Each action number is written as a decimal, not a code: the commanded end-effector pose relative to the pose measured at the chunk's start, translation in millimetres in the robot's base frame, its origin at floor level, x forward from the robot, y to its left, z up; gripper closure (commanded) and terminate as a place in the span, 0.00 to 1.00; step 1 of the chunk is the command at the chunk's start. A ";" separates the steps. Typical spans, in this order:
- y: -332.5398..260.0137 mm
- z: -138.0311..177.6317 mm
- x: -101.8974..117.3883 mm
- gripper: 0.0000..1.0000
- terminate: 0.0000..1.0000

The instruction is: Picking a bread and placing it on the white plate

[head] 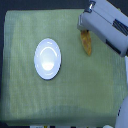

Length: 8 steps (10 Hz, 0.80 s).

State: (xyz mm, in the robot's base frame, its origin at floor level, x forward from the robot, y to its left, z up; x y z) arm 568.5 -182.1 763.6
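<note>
The white plate (48, 59) lies oval and glossy on the green cloth, left of centre, with nothing on it. The bread (87, 44), a golden-orange elongated loaf, lies on the cloth at the upper right, well apart from the plate. My gripper (85, 26) comes in from the upper right corner and sits right over the loaf's top end, covering it. Its fingers are hidden under the grey-white housing, so whether they are open or shut on the bread does not show.
A yellow-green cloth (60, 100) covers the whole table. The arm's white body (112, 30) crosses the upper right corner. Another white robot part (122, 117) shows at the lower right edge. The cloth's front edge runs along the bottom.
</note>
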 end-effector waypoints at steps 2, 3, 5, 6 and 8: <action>-9.3 80.4 -20.0 1.00 0.00; 17.5 94.8 -44.6 1.00 0.00; 67.9 110.2 -75.1 1.00 0.00; 84.6 112.4 -82.1 1.00 0.00; 164.7 112.7 -110.0 1.00 0.00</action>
State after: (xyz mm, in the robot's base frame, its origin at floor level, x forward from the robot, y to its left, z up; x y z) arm 508.8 -135.5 861.9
